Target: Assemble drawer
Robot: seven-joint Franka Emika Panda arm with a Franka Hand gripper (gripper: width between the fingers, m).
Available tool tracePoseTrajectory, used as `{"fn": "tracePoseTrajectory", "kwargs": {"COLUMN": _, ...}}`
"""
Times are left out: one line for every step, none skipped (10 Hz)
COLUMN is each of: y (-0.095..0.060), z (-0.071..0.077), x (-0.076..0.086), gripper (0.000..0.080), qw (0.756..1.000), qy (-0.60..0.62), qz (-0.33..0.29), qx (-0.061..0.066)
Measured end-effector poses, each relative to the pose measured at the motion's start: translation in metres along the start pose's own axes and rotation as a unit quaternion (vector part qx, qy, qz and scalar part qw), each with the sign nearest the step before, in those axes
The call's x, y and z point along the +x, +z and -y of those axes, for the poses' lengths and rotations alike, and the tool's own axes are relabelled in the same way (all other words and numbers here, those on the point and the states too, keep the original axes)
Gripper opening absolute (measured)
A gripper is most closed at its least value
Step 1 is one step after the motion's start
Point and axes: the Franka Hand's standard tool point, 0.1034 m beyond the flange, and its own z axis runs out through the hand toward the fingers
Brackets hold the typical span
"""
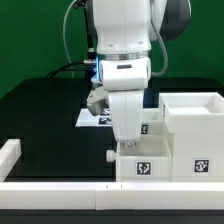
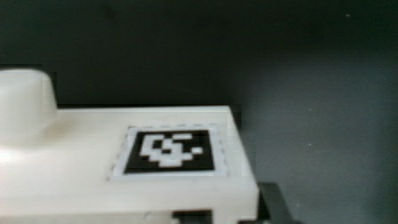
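Observation:
A small white drawer tray [image 1: 140, 166] lies at the table's front, with tags on its near face and a round knob [image 1: 110, 155] pointing to the exterior view's left. The large white housing [image 1: 195, 135] stands right beside it, on the exterior view's right. My gripper [image 1: 128, 147] reaches straight down onto the tray. In the wrist view the tray's tagged face [image 2: 173, 150] fills the lower left of the picture. One dark finger [image 2: 285, 205] presses its outer edge, and the other shows as a dark patch inside the edge. The gripper [image 2: 231, 212] is shut on the tray's wall. A second white part [image 1: 150, 126] is mostly hidden behind the arm.
The marker board [image 1: 97, 119] lies flat on the black table behind the gripper. Low white rails run along the front edge [image 1: 80, 193] and at the exterior view's left [image 1: 10, 155]. A green wall stands behind.

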Motion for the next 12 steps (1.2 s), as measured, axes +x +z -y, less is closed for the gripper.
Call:
{"fn": "tracePoseTrajectory", "kwargs": {"y": 0.0, "z": 0.0, "x": 0.0, "gripper": 0.0038, "qw": 1.0, "qy": 0.0, "qz": 0.0, "qx": 0.0}}
{"fn": "tracePoseTrajectory", "kwargs": {"y": 0.0, "z": 0.0, "x": 0.0, "gripper": 0.0038, "qw": 1.0, "qy": 0.0, "qz": 0.0, "qx": 0.0}}
{"fn": "tracePoseTrajectory", "kwargs": {"y": 0.0, "z": 0.0, "x": 0.0, "gripper": 0.0038, "qw": 1.0, "qy": 0.0, "qz": 0.0, "qx": 0.0}}
{"fn": "tracePoseTrajectory", "kwargs": {"y": 0.0, "z": 0.0, "x": 0.0, "gripper": 0.0038, "qw": 1.0, "qy": 0.0, "qz": 0.0, "qx": 0.001}}
{"fn": "tracePoseTrajectory", "kwargs": {"y": -0.005, "z": 0.001, "x": 0.002, "gripper": 0.0038, "qw": 1.0, "qy": 0.0, "qz": 0.003, "qx": 0.01}}
{"fn": "tracePoseTrajectory", "kwargs": {"y": -0.011, "z": 0.0, "x": 0.002, "gripper": 0.0038, "qw": 1.0, "qy": 0.007, "qz": 0.006, "qx": 0.015}}
{"fn": "tracePoseTrajectory", "kwargs": {"y": -0.014, "z": 0.0, "x": 0.006, "gripper": 0.0038, "qw": 1.0, "qy": 0.018, "qz": 0.007, "qx": 0.016}}
{"fn": "tracePoseTrajectory", "kwargs": {"y": -0.012, "z": 0.004, "x": 0.009, "gripper": 0.0038, "qw": 0.999, "qy": 0.033, "qz": 0.008, "qx": 0.02}}
{"fn": "tracePoseTrajectory", "kwargs": {"y": -0.012, "z": 0.005, "x": 0.011, "gripper": 0.0038, "qw": 0.999, "qy": 0.042, "qz": 0.009, "qx": 0.023}}
{"fn": "tracePoseTrajectory", "kwargs": {"y": -0.011, "z": 0.006, "x": 0.013, "gripper": 0.0038, "qw": 0.998, "qy": 0.052, "qz": 0.009, "qx": 0.024}}
{"fn": "tracePoseTrajectory", "kwargs": {"y": -0.007, "z": 0.008, "x": 0.017, "gripper": 0.0038, "qw": 0.997, "qy": 0.073, "qz": 0.009, "qx": 0.027}}
{"fn": "tracePoseTrajectory", "kwargs": {"y": -0.004, "z": 0.011, "x": 0.021, "gripper": 0.0038, "qw": 0.996, "qy": 0.089, "qz": 0.01, "qx": 0.031}}
